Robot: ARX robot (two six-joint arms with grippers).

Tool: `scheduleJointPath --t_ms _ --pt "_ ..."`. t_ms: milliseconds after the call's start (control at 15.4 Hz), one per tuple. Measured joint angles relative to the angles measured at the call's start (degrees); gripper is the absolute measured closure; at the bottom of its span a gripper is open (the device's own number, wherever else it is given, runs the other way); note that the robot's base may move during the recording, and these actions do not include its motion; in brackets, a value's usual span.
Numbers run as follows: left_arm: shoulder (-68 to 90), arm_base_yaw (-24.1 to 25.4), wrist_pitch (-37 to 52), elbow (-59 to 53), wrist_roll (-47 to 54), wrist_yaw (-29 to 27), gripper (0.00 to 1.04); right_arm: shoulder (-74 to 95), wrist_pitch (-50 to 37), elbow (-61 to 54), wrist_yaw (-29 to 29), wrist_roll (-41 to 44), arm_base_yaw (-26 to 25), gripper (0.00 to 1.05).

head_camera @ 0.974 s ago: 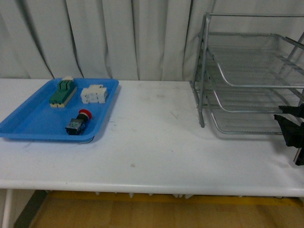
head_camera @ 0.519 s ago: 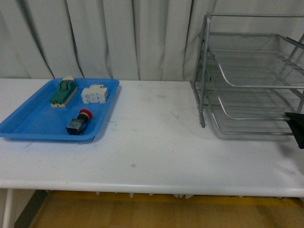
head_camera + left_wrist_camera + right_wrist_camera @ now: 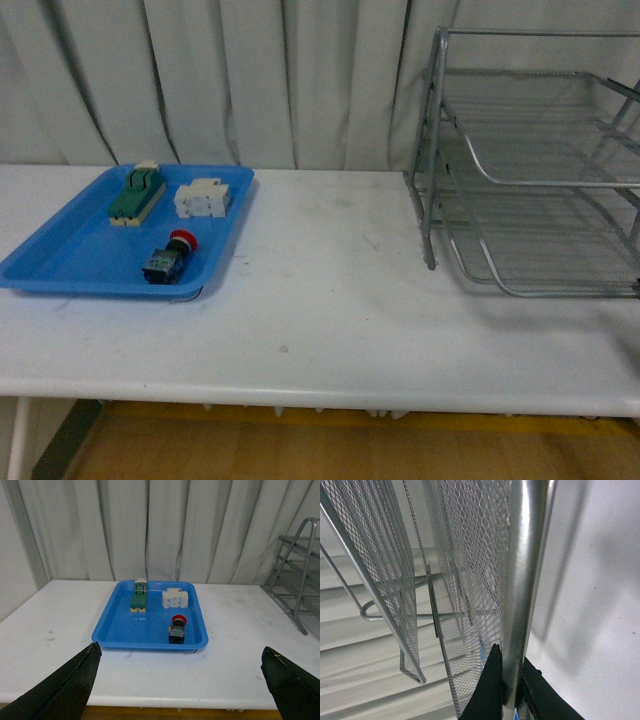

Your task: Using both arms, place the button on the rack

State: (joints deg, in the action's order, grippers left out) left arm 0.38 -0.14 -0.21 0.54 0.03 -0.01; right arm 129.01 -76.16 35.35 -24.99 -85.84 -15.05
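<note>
Red-capped button (image 3: 168, 256) lies on its side in the blue tray (image 3: 60, 262), near the front rim, w/ a white block (image 3: 200, 198) & a green-cream part (image 3: 135, 194) behind it. Tray sits on the left of the bench (image 3: 330, 300); rack (image 3: 432, 150) stands well apart at right. Left hand (image 3: 180, 650) hangs above the bench, spread wide, nothing in it, facing the tray. Right hand (image 3: 512, 680) is clamped on the edge of the rack's bottom mesh shelf, fingers (image 3: 490, 690) on either side.
</note>
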Motion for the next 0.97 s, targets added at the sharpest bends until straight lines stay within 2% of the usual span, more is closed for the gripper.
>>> scheduleJointPath --t_ms 455,519,649,974 --pt "0.0 0.0 0.0 0.0 0.0 0.0 0.07 -4.44 0.11 -8.85 -4.44 0.48 -4.94 1.01" --pt "0.0 0.0 0.0 0.0 0.0 0.0 0.07 -5.14 0.68 -9.05 -4.48 -0.15 -5.01 0.94" --pt "0.0 0.0 -0.04 0.0 -0.02 -0.02 0.07 -5.77 1.38 -10.27 -3.1 -2.71 -7.56 0.69" --pt "0.0 0.0 -0.02 0.0 0.0 0.0 0.07 -9.42 2.51 -12.13 -0.94 -4.59 -7.76 0.11"
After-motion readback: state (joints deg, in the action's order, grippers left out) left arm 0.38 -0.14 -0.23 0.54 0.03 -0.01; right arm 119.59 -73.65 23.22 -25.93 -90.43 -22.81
